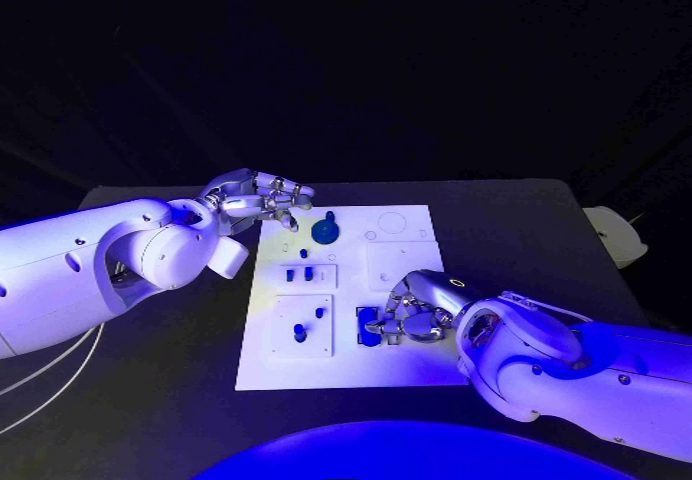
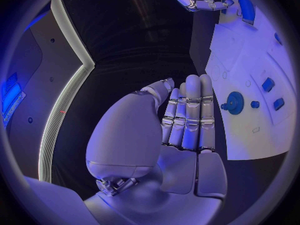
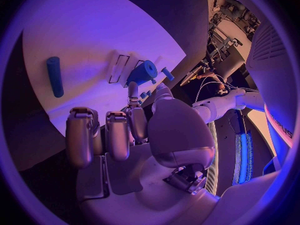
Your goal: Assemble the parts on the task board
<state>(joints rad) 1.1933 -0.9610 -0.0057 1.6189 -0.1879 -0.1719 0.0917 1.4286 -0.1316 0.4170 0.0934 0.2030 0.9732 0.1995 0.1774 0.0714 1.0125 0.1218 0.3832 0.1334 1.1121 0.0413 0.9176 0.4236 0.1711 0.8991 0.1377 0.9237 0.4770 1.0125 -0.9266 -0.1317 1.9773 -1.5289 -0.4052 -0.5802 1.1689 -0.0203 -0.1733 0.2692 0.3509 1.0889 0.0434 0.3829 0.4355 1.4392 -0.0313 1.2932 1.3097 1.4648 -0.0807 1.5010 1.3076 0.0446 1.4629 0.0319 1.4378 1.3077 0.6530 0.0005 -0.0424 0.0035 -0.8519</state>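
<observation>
Pinching blue part [image 1: 372, 327], right hand [image 1: 411, 318] over task board [image 1: 397, 370]; part's axis unclear; left hand [image 1: 260, 197] fingers together.

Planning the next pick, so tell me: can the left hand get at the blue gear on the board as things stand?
Probably yes. The left hand hovers just beside the blue gear at the task board's far end, holding nothing, with nothing between them.
</observation>
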